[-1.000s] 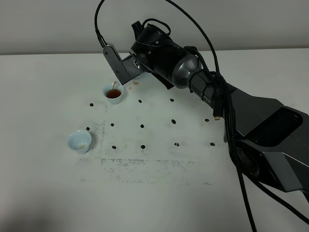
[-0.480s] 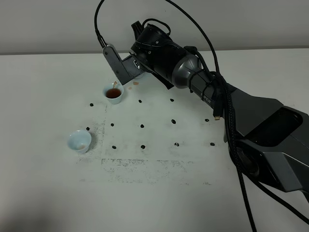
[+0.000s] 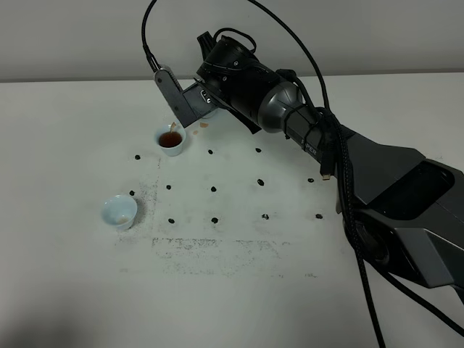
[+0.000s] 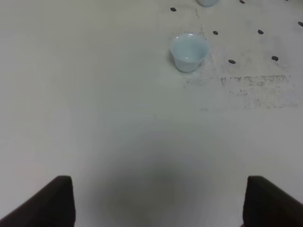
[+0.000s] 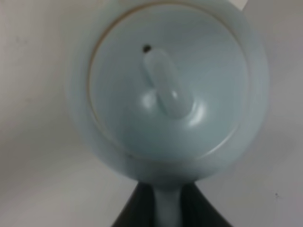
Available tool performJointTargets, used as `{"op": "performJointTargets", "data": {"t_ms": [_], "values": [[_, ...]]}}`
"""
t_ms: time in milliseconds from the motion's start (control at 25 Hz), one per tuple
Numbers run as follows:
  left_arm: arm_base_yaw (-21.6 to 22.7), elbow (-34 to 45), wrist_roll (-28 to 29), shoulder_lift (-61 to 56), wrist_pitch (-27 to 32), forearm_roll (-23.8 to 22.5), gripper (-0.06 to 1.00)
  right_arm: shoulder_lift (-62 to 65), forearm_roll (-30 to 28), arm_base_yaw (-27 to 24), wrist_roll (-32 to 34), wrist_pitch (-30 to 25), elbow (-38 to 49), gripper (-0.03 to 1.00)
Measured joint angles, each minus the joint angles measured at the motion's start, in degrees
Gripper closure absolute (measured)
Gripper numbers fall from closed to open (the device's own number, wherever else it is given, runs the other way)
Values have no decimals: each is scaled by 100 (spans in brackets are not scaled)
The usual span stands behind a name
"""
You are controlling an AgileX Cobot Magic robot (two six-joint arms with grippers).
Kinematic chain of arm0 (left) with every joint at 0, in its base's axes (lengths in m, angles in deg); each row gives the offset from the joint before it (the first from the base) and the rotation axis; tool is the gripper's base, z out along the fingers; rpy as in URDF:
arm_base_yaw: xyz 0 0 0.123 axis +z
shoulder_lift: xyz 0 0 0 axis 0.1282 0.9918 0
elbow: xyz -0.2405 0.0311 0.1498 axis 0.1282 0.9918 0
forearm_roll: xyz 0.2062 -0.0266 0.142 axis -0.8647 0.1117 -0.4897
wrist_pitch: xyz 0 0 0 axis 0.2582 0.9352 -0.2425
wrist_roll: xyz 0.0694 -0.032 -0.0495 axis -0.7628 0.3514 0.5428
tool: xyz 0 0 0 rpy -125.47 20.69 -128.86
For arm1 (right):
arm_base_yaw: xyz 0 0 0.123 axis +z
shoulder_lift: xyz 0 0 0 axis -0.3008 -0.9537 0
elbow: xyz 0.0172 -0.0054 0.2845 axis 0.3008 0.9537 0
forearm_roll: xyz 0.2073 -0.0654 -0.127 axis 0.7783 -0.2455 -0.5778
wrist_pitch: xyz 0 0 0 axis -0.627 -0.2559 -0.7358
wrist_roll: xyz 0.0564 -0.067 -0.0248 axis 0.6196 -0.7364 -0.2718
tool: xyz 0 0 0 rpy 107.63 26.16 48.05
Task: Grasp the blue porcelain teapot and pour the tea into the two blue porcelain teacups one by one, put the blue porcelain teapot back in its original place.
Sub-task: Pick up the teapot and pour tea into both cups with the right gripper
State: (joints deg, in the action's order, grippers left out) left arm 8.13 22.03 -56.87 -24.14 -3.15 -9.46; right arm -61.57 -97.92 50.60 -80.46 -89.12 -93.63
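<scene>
A white matte tabletop [image 3: 239,304] fills most of the high view. It meets a plain pale grey wall [image 3: 65,36] along a straight edge across the upper part of the frame. Small black dots [image 3: 214,188] stand in a loose grid at the centre of the tabletop, with a band of fine dark speckling [image 3: 217,246] just below them. The light is soft and even, and the tabletop dims toward the lower left corner.

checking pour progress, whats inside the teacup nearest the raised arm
Dark reddish-brown tea sits in the far teacup, with a thin thread of it falling in from the teapot above. The tea covers the cup's bottom, so its depth cannot be seen.
</scene>
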Motion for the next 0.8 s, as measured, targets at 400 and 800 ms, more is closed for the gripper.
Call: {"op": "performJointTargets", "data": {"t_ms": [400, 800], "values": [[0, 0, 0, 0, 0, 0, 22, 0, 1, 0, 0, 0, 0, 88], [0, 0, 0, 0, 0, 0, 22, 0, 347, 0, -46, -119, 0, 88]]}}
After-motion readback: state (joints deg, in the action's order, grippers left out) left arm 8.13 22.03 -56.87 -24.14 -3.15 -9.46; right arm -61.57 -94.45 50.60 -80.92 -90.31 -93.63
